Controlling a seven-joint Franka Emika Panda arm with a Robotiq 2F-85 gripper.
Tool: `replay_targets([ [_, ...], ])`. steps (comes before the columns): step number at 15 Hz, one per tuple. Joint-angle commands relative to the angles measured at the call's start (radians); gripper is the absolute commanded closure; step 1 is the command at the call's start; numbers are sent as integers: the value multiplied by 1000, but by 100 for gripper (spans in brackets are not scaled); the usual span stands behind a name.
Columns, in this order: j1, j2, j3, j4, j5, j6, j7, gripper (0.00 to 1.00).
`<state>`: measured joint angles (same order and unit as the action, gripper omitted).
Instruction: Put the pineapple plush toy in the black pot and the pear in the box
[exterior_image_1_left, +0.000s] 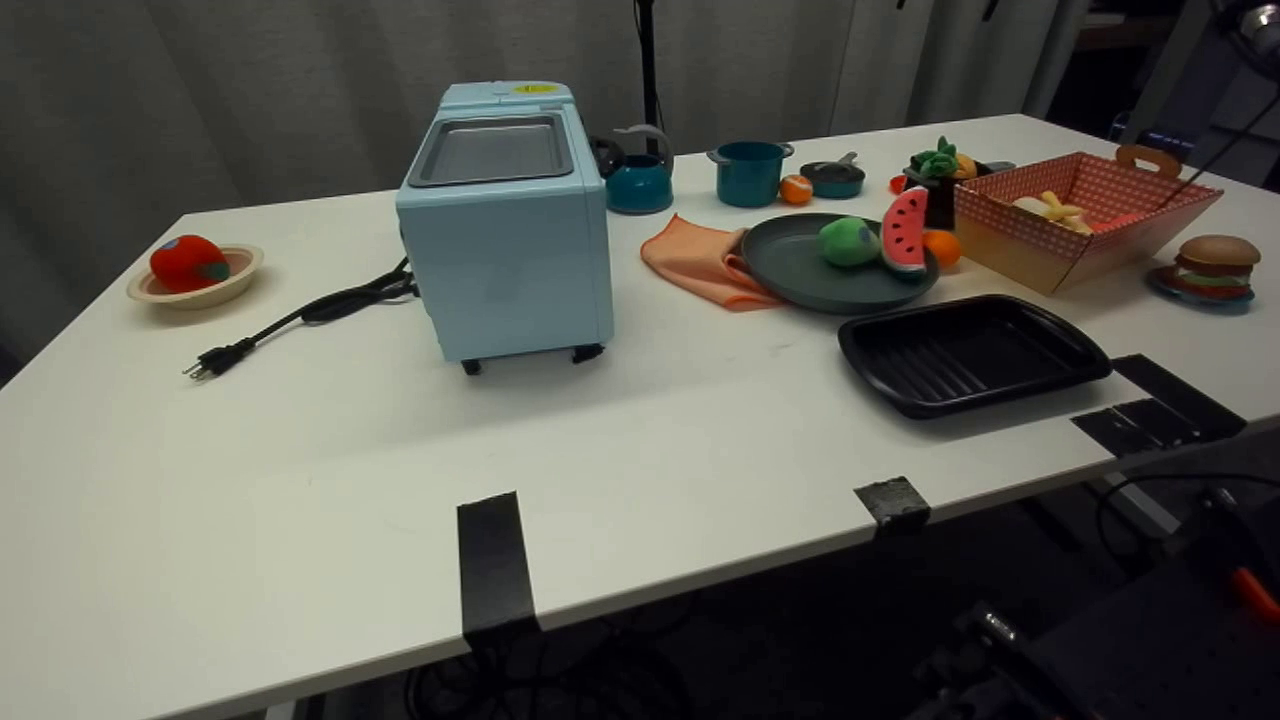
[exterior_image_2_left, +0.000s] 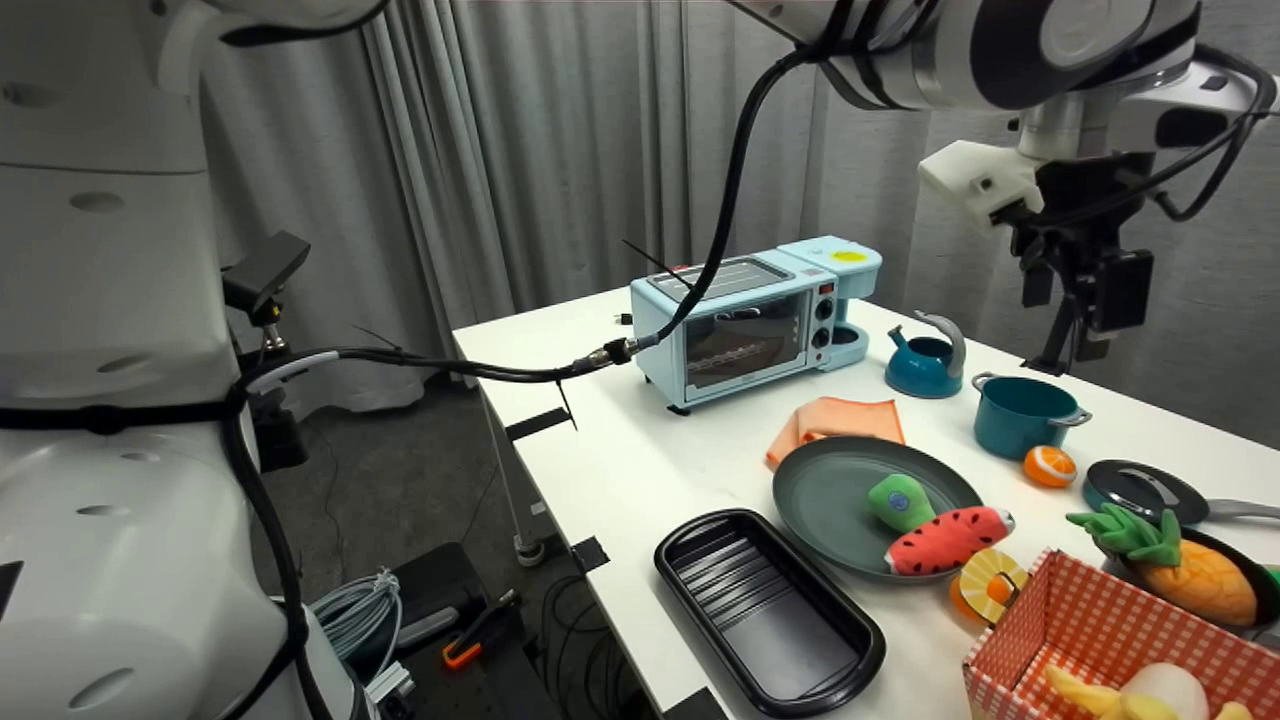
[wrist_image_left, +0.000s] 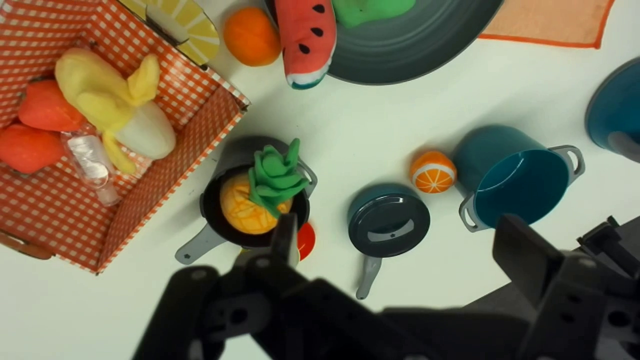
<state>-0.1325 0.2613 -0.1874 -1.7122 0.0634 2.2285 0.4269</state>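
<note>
Softly plush pineapple (wrist_image_left: 246, 206), inside round black pot (wrist_image_left: 241, 154)

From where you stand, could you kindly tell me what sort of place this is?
Most likely a robotics lab rather than a home kitchen: a robot arm stands by a white table with black tape on its edge and gray curtains behind.

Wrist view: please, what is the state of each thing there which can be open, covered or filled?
Gripper: jaws apart, nothing held.
Black pot: uncovered, pineapple in it.
Box: open, toys inside.
Teal pot: uncovered, nothing seen inside.
Small pan: covered by its lid.
Plate: uncovered, pear and part of the watermelon on it.
Kettle: too much cut off here to say.
</note>
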Motion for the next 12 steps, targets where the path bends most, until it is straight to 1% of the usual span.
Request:
replay_targets([
  [1, 15, 12, 1, 11, -36, 11, 11, 0],
  [6, 36, 95, 10, 63, -95, 1, 2, 0],
  [12, 52, 242, 23, 158, -93, -20, -6, 0],
])
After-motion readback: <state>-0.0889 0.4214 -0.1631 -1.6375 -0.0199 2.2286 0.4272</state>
